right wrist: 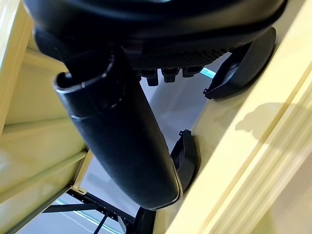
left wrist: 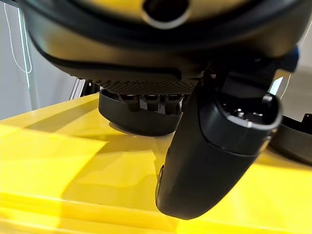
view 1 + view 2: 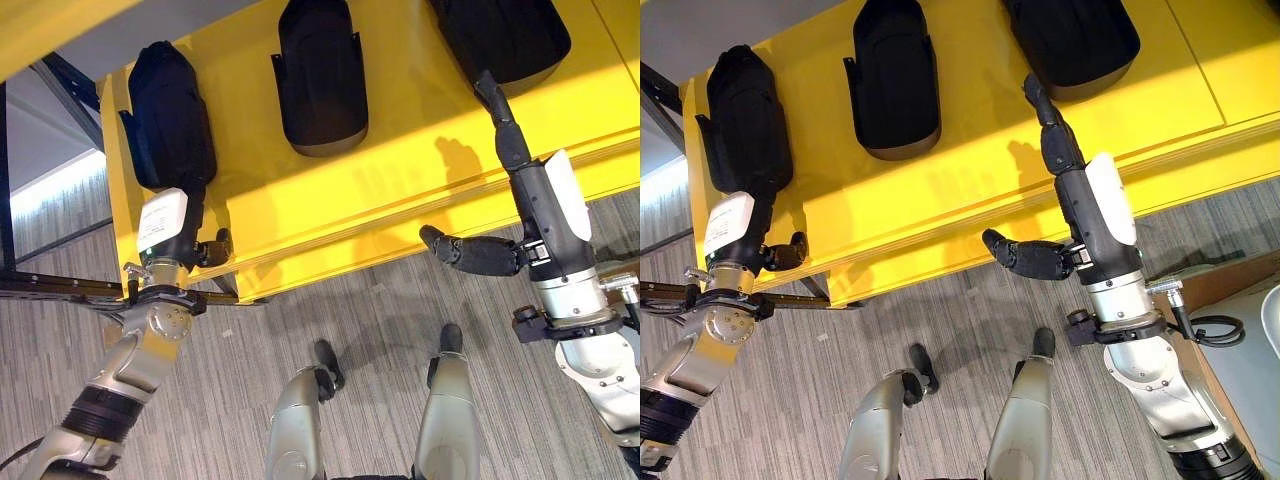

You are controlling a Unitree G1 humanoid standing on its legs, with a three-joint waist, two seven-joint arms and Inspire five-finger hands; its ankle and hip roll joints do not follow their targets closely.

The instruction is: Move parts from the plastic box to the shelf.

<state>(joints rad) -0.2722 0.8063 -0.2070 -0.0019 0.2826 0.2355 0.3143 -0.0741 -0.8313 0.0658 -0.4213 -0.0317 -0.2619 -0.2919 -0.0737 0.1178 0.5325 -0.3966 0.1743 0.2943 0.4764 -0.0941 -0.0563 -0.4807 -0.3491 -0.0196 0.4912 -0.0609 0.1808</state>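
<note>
Left hand (image 2: 161, 44) up close, dark bulk above yellow shelf (image 2: 58, 165). Thumb (image 2: 214, 156) jutting out from the bulk, rounded tip hanging just above the shelf surface, near its front edge. Fingers mostly hidden, spread open. Black plastic part (image 2: 139, 119) resting on the shelf beyond the thumb, fingertips showing in front of it, right under the hand's textured underside. Second black part (image 2: 295, 144) also on the shelf, beside the thumb on the far side from the first part, partly cut off. Sunlit patch and shadow across the shelf near the first part.
</note>
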